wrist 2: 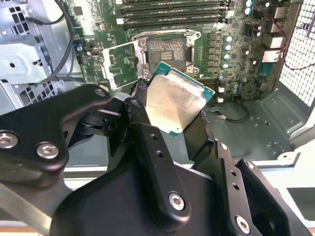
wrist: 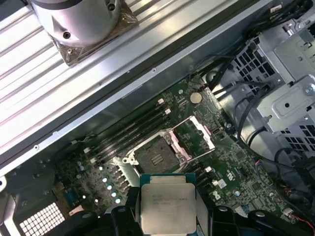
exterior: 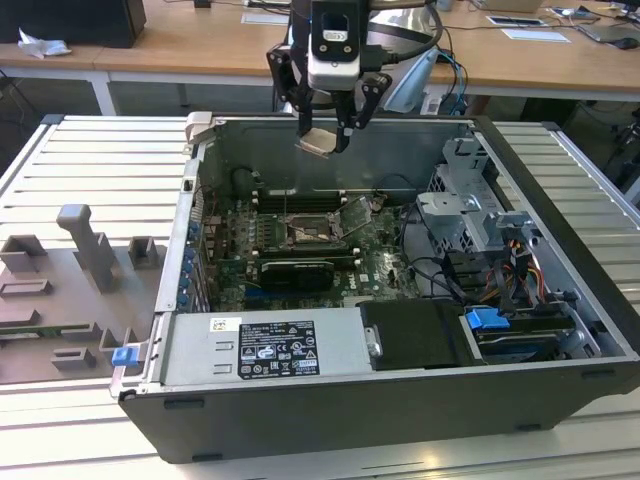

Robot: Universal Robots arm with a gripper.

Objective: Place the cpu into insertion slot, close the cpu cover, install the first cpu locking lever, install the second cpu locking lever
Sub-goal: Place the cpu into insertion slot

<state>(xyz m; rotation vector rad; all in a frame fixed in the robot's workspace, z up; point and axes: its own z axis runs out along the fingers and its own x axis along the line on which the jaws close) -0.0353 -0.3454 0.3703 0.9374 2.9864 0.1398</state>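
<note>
one cpu point(wrist 2: 174, 101), one insertion slot point(wrist 2: 166, 51)

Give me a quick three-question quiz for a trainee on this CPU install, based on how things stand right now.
1. True or false: the cpu already sits in the insertion slot.
2. Pick one: the cpu cover is A) swung open beside the slot, B) closed over the slot, C) lying outside the case.
3. Fill the gap: the claw is shut on the ____.

Key: 1 false, the claw holds it in the air, clear of the slot. 2 A. 3 cpu.
</note>
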